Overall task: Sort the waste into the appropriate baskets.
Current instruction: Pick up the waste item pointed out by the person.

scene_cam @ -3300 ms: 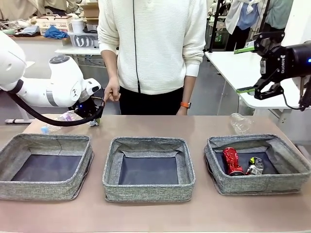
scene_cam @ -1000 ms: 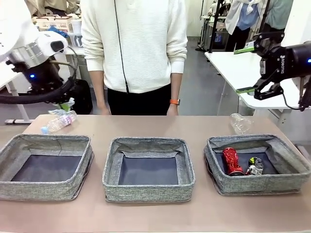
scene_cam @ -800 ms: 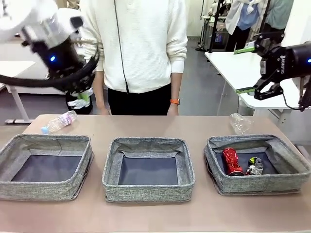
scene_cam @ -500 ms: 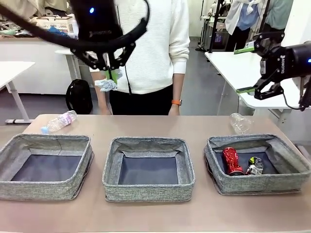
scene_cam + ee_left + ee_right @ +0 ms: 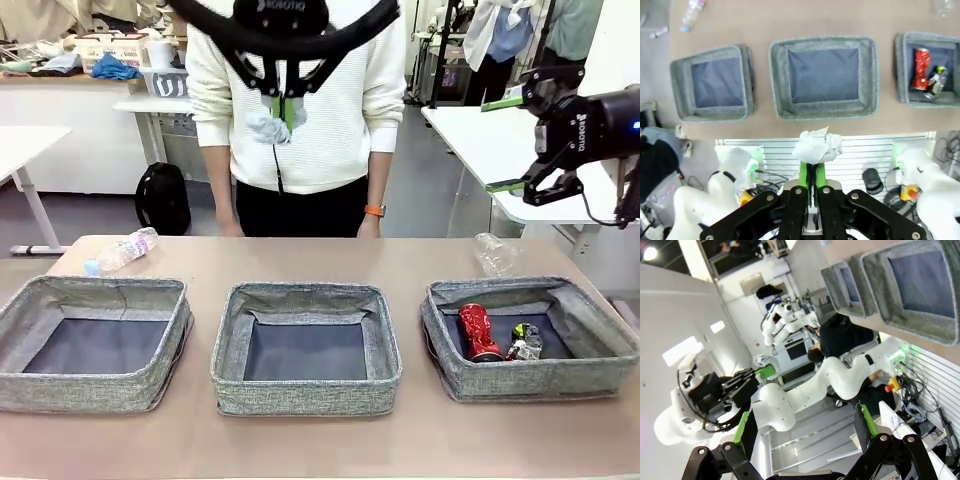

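Observation:
My left gripper (image 5: 284,108) hangs high over the table's middle, in front of the person's chest, shut on a white paper wad (image 5: 268,128). From the left wrist view the wad (image 5: 817,146) sits at the green fingertips, far above the three grey baskets; the middle basket (image 5: 822,107) lies straight ahead. The right basket (image 5: 540,382) holds a red can (image 5: 478,332) and a silver-black can (image 5: 522,342). One clear bottle (image 5: 122,250) lies behind the left basket (image 5: 90,392), another (image 5: 495,253) behind the right one. My right gripper (image 5: 525,140) stays raised at the far right, open and holding nothing.
The person stands at the far edge with hands hanging at the table's rim. The middle basket (image 5: 305,395) and the left basket have bare floors. A white side table (image 5: 500,150) stands behind my right arm. In the right wrist view the open green fingers (image 5: 746,432) point away from the table.
My left arm has swung up and to the right from the table's back left, carrying the paper wad to above the middle. The right arm has not moved.

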`<action>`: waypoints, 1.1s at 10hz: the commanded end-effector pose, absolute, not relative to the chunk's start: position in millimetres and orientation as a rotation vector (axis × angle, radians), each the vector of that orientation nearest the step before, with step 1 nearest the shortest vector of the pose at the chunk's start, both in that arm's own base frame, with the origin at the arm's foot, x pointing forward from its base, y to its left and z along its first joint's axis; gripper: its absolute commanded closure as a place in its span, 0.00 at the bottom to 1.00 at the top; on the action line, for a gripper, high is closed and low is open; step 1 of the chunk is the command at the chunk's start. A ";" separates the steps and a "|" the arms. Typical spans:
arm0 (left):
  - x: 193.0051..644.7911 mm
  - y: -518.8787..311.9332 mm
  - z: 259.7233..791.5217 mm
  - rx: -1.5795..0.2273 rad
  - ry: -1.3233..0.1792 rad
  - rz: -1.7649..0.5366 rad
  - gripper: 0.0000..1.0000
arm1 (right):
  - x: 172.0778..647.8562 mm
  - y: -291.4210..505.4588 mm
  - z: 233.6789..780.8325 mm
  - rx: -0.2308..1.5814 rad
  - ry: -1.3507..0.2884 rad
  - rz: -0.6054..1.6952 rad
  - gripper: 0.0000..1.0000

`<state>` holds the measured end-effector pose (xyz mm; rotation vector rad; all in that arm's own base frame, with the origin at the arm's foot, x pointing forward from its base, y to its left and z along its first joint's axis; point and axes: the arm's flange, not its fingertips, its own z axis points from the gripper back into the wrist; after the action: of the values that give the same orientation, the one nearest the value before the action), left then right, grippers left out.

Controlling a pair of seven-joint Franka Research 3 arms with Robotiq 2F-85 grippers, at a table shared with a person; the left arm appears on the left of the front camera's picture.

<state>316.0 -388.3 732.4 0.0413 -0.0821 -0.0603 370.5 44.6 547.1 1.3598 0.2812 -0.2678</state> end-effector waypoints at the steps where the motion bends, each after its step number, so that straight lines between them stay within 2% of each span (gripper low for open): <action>1: 327.9 -407.7 762.5 0.093 -0.037 -0.040 0.96 | 370.1 44.6 550.1 1.350 0.290 -0.281 0.00; 5: 334.1 -400.5 794.0 0.015 -0.023 -0.030 0.96 | 370.1 44.6 550.1 1.350 0.290 -0.281 0.00; 7: 328.7 -393.1 773.9 0.028 -0.026 -0.059 0.96 | 370.1 44.6 550.1 1.350 0.290 -0.281 0.00; 11: 328.7 -393.1 773.9 0.028 -0.026 -0.059 0.96 | 370.1 44.6 550.1 1.350 0.290 -0.281 0.00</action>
<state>331.2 -393.9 773.4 0.0265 -0.0164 -0.0619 370.5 44.5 547.1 1.3598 0.2811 -0.2680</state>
